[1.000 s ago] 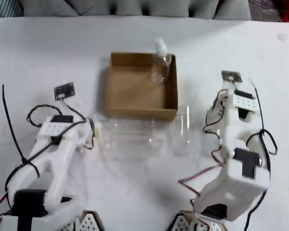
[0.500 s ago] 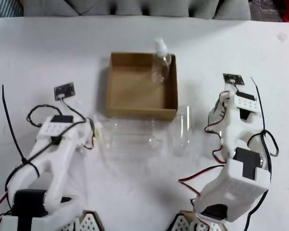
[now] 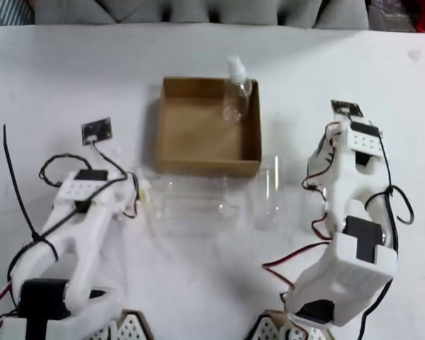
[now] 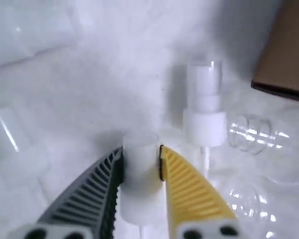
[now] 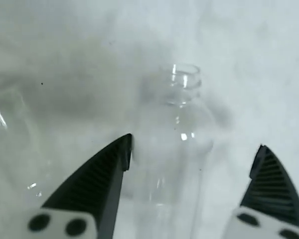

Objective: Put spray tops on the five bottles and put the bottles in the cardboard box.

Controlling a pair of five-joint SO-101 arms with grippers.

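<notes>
My left gripper (image 4: 141,153) is shut on a white spray top (image 4: 138,179), held just above the table. A second spray top (image 4: 205,113) lies beside it, close to two clear bottle necks (image 4: 253,140). In the high view the left gripper (image 3: 139,196) sits at the left end of the clear bottles (image 3: 191,203) lying in front of the cardboard box (image 3: 171,134). One bottle with a spray top (image 3: 235,93) rests in the box's back right corner. My right gripper (image 5: 194,149) is open and straddles a topless clear bottle (image 5: 172,134) lying on the table.
The right arm (image 3: 350,184) stands to the right of a clear bottle (image 3: 268,191). A corner of the cardboard box (image 4: 287,52) is near the left gripper. Loose cables trail beside both arms. White table extends behind the box.
The right arm's wrist has shifted slightly to the right and back. The left arm, the bottles and the box have stayed where they were.
</notes>
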